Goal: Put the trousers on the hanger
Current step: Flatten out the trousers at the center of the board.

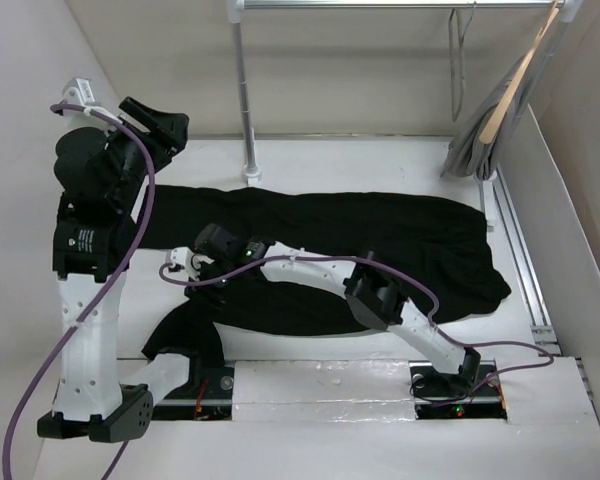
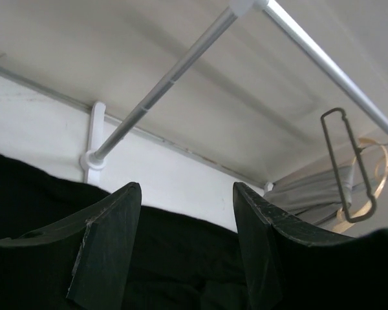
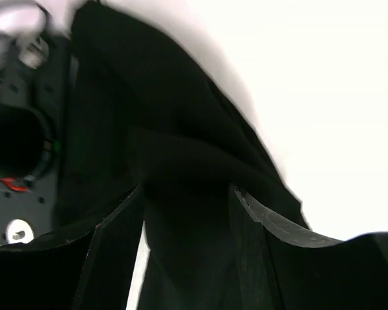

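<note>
We see the trousers (image 1: 380, 230) lying flat on the white table (image 1: 380, 160), filling the middle of the top view. Their long axis runs left to right across the frame. The broader end lies toward the right, and a narrower part trails down to the lower left, near the arm bases. We cannot tell waistband from cuffs in the black cloth.

The hanger (image 1: 458, 60) hangs from the rail (image 1: 380, 5) at the upper right, well apart from the trousers, its length running up and down the frame. In the left wrist view it (image 2: 349, 168) shows at the right edge as a thin wire loop. Just beside it hangs a pale wooden hanger with grey cloth (image 1: 500, 110).

The left gripper (image 1: 160, 125) is raised at the upper left of the top view, above the left end of the trousers. In its own view its (image 2: 184, 194) jaws stand wide apart with nothing between them, and the trousers (image 2: 26, 200) and the rail post (image 2: 94, 145) show beyond.

The right gripper (image 1: 208, 272) sits low over the left part of the trousers. In its wrist view its (image 3: 184, 206) jaws are also spread, with a dark fold of the trousers (image 3: 181, 129) in the gap. We cannot tell whether the pads touch the cloth. That view is blurred and overexposed at the upper right, and the right arm hides part of the trousers in the top view.
</note>
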You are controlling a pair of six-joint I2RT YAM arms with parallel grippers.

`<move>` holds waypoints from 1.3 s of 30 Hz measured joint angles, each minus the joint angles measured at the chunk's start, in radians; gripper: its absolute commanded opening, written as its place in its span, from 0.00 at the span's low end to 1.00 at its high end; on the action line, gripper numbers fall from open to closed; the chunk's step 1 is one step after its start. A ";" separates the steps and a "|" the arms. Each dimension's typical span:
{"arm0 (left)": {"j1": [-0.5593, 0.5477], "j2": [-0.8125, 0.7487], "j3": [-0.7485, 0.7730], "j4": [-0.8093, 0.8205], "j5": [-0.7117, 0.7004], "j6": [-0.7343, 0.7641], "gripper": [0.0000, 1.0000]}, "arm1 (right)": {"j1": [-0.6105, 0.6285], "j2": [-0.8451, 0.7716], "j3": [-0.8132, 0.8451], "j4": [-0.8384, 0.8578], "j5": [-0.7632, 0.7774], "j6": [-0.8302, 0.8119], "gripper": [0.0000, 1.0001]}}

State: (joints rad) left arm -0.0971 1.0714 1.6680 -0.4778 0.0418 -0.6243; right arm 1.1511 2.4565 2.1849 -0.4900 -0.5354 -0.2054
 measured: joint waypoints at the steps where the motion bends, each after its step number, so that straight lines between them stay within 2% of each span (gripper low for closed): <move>1: 0.000 0.003 -0.013 0.001 0.003 0.000 0.54 | 0.000 0.012 0.000 -0.010 0.000 0.002 0.57; 6: 0.000 0.019 -0.067 -0.003 0.011 0.006 0.54 | 0.000 0.033 -0.010 -0.025 0.012 0.020 0.53; 9: 0.000 0.023 -0.076 -0.006 0.013 0.007 0.54 | 0.000 0.032 -0.025 -0.005 0.015 0.030 0.45; 10: 0.000 0.023 -0.077 -0.006 0.013 0.008 0.54 | 0.000 0.032 -0.029 -0.005 0.015 0.034 0.29; 12: 0.000 0.023 -0.077 -0.005 0.011 0.010 0.54 | 0.001 0.031 -0.043 0.005 0.013 0.042 0.17; 13: 0.000 0.023 -0.077 -0.005 0.010 0.011 0.54 | 0.002 0.029 -0.056 0.017 0.016 0.046 0.03; 14: 0.000 0.022 -0.080 -0.005 0.007 0.014 0.53 | 0.002 0.025 -0.076 0.034 0.016 0.049 0.00; 18: 0.000 0.020 -0.090 -0.006 -0.002 0.021 0.53 | 0.002 0.007 -0.126 0.047 0.023 0.065 0.00; 22: 0.000 0.039 -0.073 -0.018 -0.033 0.035 0.54 | -0.015 -0.076 -0.188 0.071 0.036 0.084 0.00; 27: 0.000 0.118 0.028 -0.035 -0.081 0.062 0.55 | -0.105 -0.354 -0.234 0.093 0.058 0.098 0.00; 31: 0.000 0.146 0.037 -0.054 -0.133 0.098 0.56 | -0.183 -0.563 -0.302 0.145 0.059 0.092 0.00; 35: 0.000 0.141 -0.061 -0.063 -0.167 0.124 0.56 | -0.179 -0.709 -0.541 0.202 0.066 0.085 0.00; 39: 0.000 0.122 -0.295 -0.082 -0.154 0.127 0.55 | -0.148 -0.739 -0.838 0.207 0.105 0.098 0.00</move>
State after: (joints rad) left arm -0.0971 1.1931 1.3727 -0.5602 -0.1120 -0.4969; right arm 1.0035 1.7176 1.3464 -0.2829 -0.4309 -0.1074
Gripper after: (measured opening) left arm 0.560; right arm 0.010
